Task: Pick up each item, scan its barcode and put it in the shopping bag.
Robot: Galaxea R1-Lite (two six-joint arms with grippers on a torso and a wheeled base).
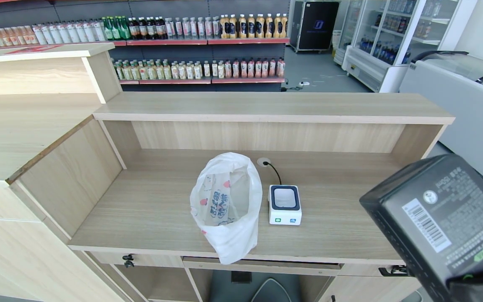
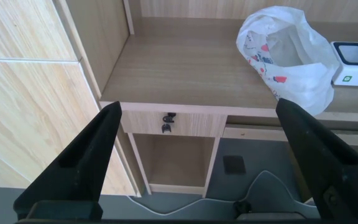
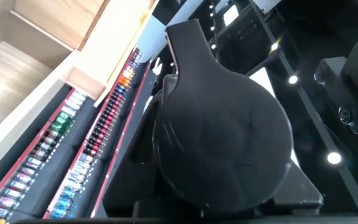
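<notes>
You have the black package (image 1: 442,222), a glossy, flat-sided pack with a white barcode label, held up at the robot's right. It is well above the pale wooden counter (image 1: 149,209), with its labelled face turned toward the head camera. The right gripper (image 1: 478,287) has it by the lower end, jaws closed on the pack.

The white plastic shopping bag (image 1: 227,205), printed in red and blue, stands open-mouthed near the middle of the counter, and its lower part slumps over the front edge. Just beside it, on the robot's right, sits the white scanner (image 1: 284,204), a small box with its dark window facing up. A black cable (image 1: 274,171) runs from its back to a round hole in the counter top.

Your left gripper (image 2: 199,109) hangs low in front of the counter's left front corner, jaws wide apart and holding nothing. Between them you can see a drawer front with a small black lock (image 2: 166,122).

Red shelves of bottles (image 1: 199,27) line the wall beyond the counter.
</notes>
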